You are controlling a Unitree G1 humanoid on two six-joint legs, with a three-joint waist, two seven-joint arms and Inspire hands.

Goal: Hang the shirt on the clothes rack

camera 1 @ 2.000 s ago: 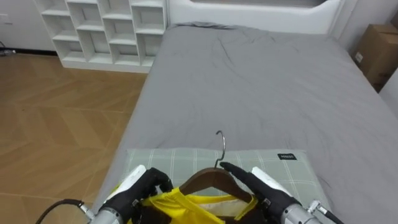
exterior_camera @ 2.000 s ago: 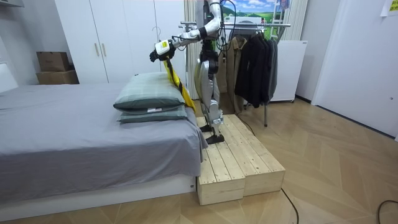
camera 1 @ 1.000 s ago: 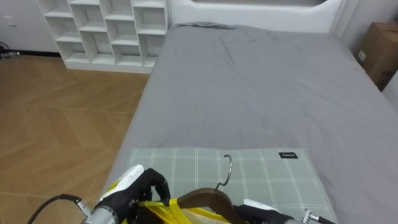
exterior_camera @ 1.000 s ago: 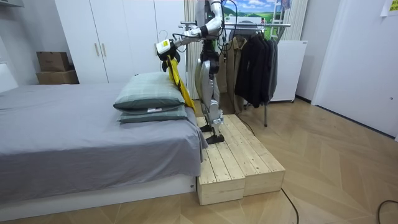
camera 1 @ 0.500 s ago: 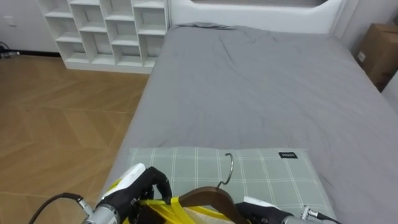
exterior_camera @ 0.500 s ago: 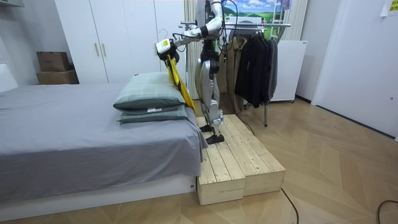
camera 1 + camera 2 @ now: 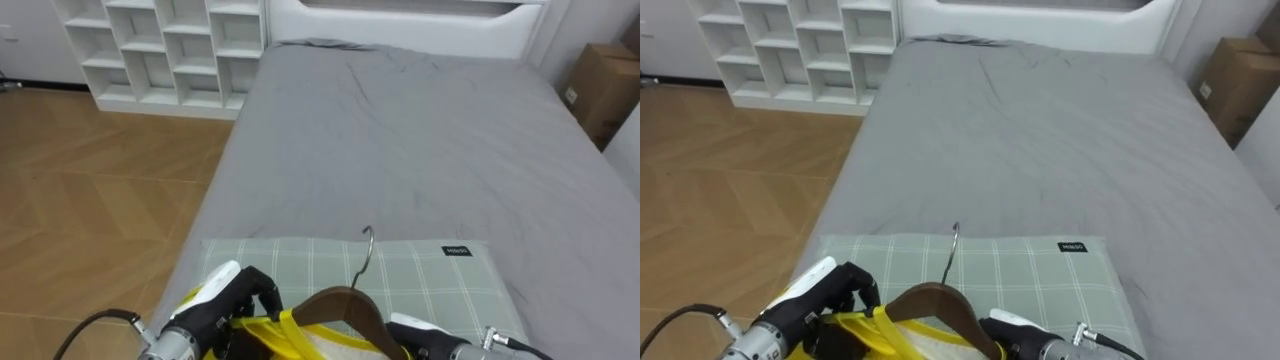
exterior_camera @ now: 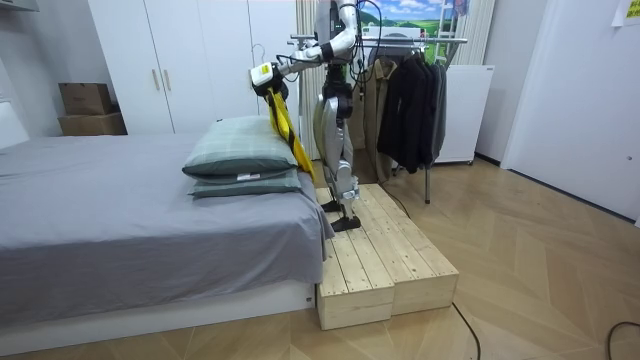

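Two hands flank a brown wooden hanger above the green checked pillow at the near edge of the bed. On that hanger's left end, the left hand is curled round the yellow garment draped there. Its metal hook points upward. At the hanger's right shoulder is the right hand; its grip cannot be told.

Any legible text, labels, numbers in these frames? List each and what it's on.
No text is readable.
Dark tag on the checked pillow: pale print, too small to read.
White sticker on the cardboard box: too small to read.
Yellow sign at the room view's upper right: blurred, unreadable.
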